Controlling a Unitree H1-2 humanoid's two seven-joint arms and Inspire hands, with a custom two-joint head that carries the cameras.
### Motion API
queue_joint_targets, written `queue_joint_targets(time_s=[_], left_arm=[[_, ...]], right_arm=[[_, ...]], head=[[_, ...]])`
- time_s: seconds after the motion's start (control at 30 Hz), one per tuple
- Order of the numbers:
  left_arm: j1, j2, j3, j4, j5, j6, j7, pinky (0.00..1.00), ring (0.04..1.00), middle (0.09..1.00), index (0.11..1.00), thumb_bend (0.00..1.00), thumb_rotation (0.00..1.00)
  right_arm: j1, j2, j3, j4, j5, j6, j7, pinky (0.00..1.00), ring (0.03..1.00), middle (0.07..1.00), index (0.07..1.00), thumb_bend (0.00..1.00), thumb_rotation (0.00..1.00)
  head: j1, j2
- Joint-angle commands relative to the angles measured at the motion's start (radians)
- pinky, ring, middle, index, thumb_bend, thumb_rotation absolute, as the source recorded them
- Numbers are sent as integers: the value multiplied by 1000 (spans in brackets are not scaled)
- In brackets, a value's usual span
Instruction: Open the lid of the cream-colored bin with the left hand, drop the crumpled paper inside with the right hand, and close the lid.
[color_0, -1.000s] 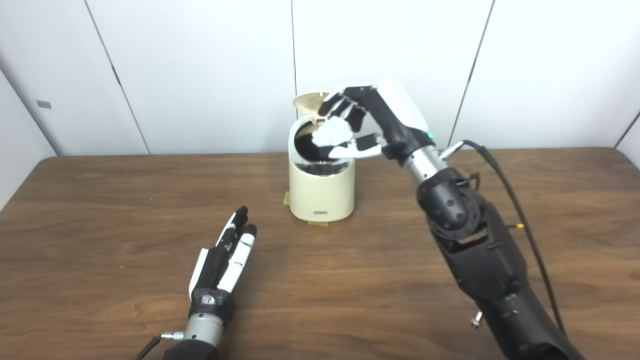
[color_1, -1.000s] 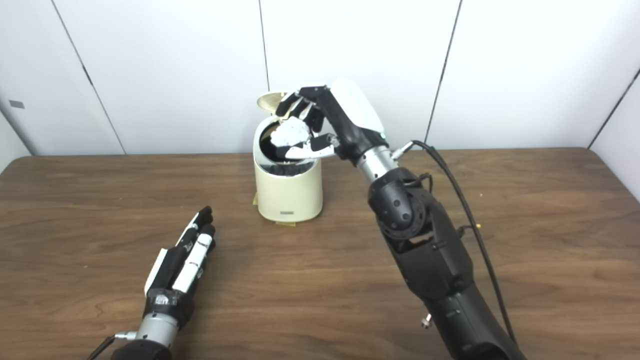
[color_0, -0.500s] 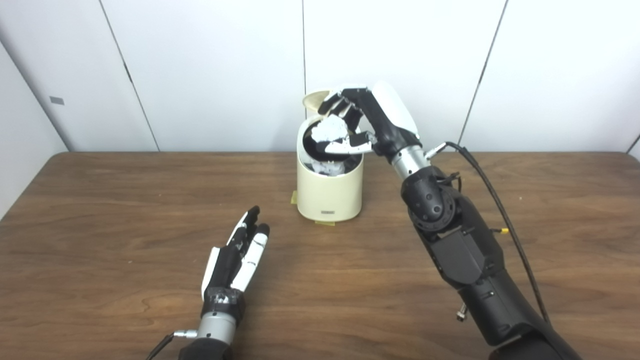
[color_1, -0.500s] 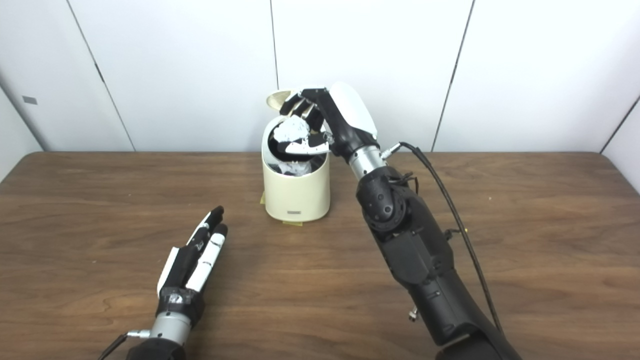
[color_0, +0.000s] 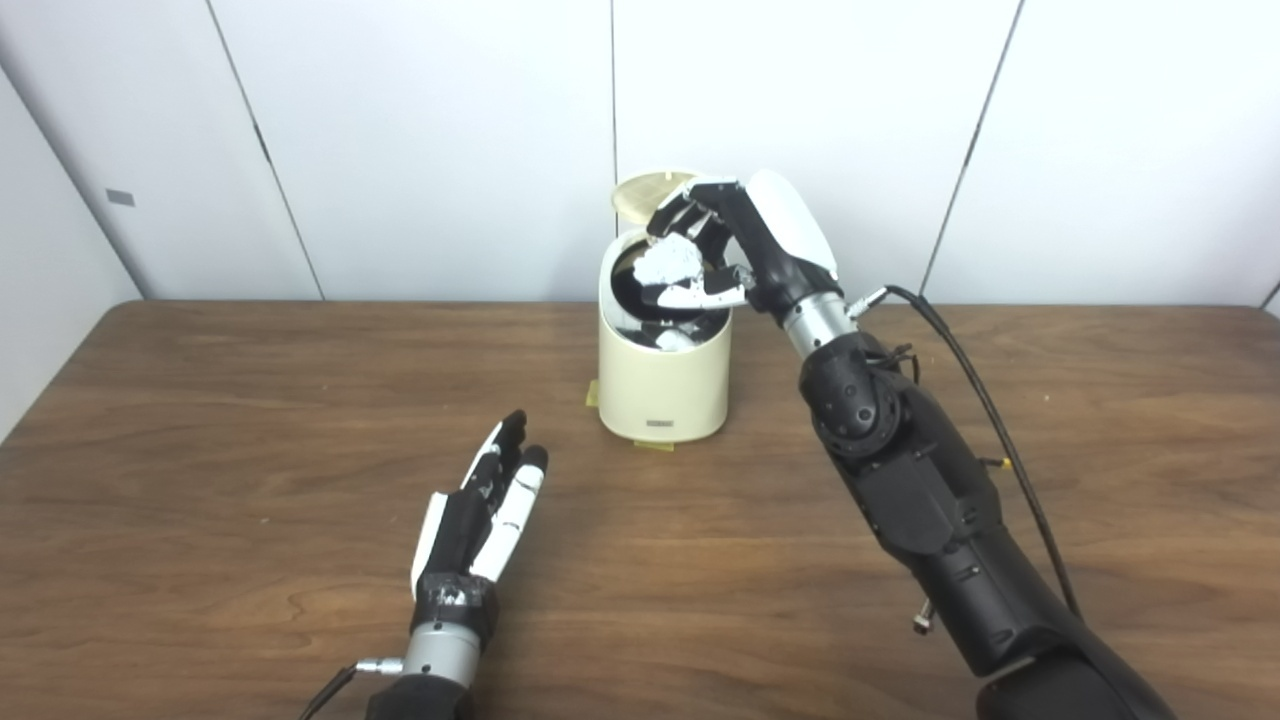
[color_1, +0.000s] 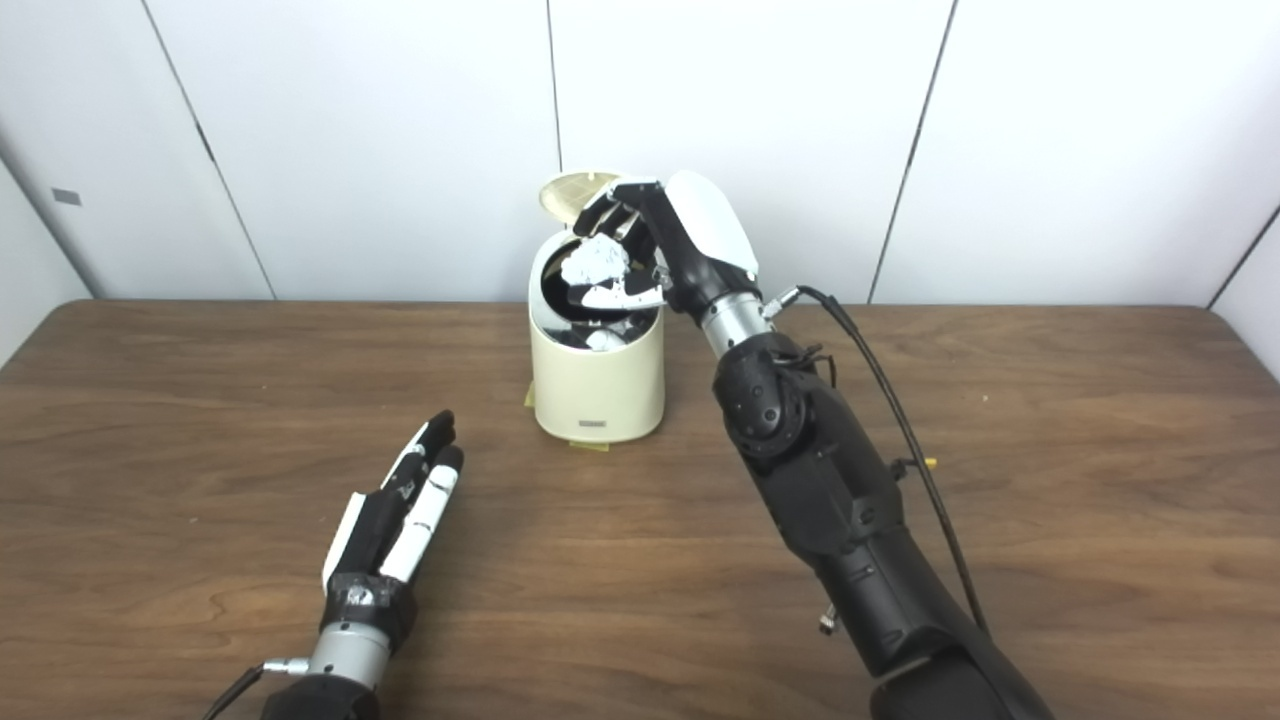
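Observation:
The cream-colored bin (color_0: 660, 385) stands at the back middle of the table, its round lid (color_0: 645, 190) tipped up behind the opening. My right hand (color_0: 735, 245) hangs over the dark opening, shut on the white crumpled paper (color_0: 672, 262), which sits between fingers and thumb just above the rim. A white reflection shows on the bin's shiny front rim. My left hand (color_0: 482, 505) rests low over the table in front and to the left of the bin, open, fingers straight, holding nothing and well apart from the bin.
Brown wooden table (color_0: 250, 420) with a white panelled wall close behind the bin. Bits of yellow tape (color_0: 592, 395) mark the bin's base. A black cable (color_0: 985, 390) runs along my right forearm.
The camera has shifted, so more of the bin's inside shows. My right hand stays over the opening with the paper in it. The left hand has not visibly moved.

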Motion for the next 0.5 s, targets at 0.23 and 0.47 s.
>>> queue_joint_targets(time_s=[0.23,0.47], left_arm=[[-5,-13,-17,-17,7,-8,-7,1000,1000,983,980,551,671],[-5,-13,-18,-15,7,-8,-5,1000,1000,986,980,544,662]], right_arm=[[-54,-35,19,-39,-55,11,4,459,502,508,501,524,1],[-43,-44,29,-65,-75,51,32,537,631,669,495,524,141]], head=[[0,2],[0,2]])
